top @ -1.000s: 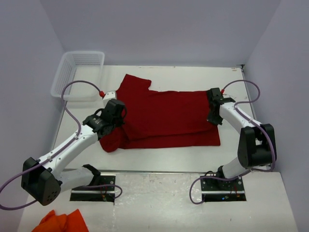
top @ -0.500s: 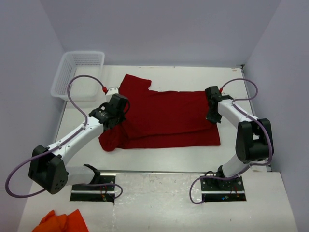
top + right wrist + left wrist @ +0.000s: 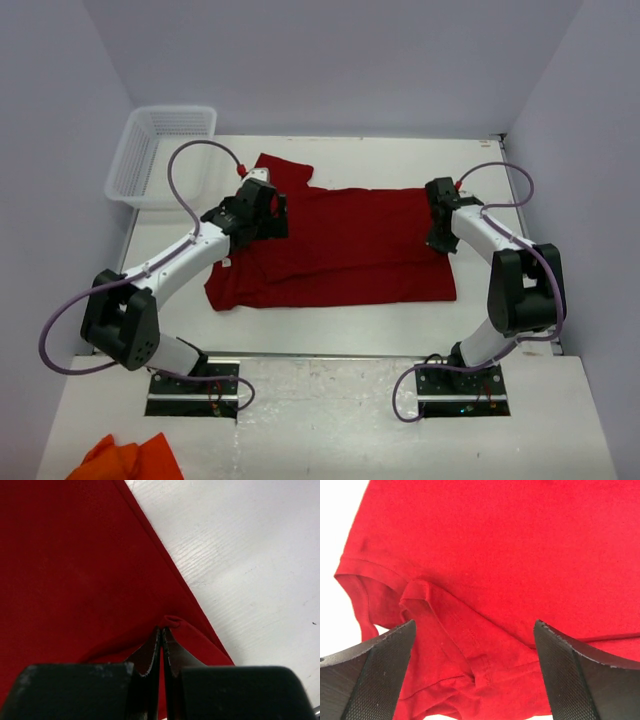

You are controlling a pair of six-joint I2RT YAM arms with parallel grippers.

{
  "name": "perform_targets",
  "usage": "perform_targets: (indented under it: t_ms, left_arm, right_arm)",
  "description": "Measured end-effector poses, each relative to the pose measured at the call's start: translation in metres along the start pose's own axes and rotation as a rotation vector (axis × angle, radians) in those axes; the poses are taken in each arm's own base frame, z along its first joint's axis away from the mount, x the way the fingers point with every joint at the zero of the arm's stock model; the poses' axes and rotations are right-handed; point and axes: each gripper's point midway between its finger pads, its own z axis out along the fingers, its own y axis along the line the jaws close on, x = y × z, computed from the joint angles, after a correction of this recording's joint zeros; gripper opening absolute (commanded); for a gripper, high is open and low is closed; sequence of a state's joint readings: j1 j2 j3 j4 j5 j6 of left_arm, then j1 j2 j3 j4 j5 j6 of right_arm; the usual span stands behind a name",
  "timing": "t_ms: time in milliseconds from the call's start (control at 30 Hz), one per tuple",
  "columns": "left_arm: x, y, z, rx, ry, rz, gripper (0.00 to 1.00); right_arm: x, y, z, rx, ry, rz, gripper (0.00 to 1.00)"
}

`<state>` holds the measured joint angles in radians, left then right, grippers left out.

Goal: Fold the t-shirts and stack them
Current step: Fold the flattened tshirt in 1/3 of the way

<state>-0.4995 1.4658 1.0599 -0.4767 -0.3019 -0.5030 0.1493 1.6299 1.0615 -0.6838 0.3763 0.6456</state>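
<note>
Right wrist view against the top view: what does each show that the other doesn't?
Only the right wrist: the right gripper shut on a pinched fold at the shirt edge, seen close. Only the top: the whole shirt, partly folded, the left gripper over its left part, a basket at the far left, an orange cloth near the bases. Both: the red shirt on the white table.
</note>
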Motion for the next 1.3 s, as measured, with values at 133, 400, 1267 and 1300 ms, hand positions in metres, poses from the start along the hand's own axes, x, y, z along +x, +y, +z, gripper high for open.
perform_targets:
  t_ms: [133, 400, 1267, 1300]
  left_arm:
    - [-0.01, -0.004, -0.034, 0.006, -0.107, 0.026, 1.0]
    - [0.003, 0.028, -0.088, -0.016, -0.187, -0.072, 1.0]
    - [0.11, 0.06, -0.107, -0.01, 0.024, -0.404, 0.04]
    - [0.112, 0.061, -0.104, -0.026, 0.039, -0.399, 0.0]
  right_arm:
    - [-0.002, 0.003, 0.001, -0.016, -0.009, 0.0, 0.0]
    - [-0.009, 0.001, -0.006, -0.02, -0.036, -0.024, 0.45]
    - [0.105, 0.192, -0.15, -0.817, -0.003, -0.592, 0.42]
    - [0.104, 0.193, -0.152, -0.828, -0.01, -0.587, 0.32]
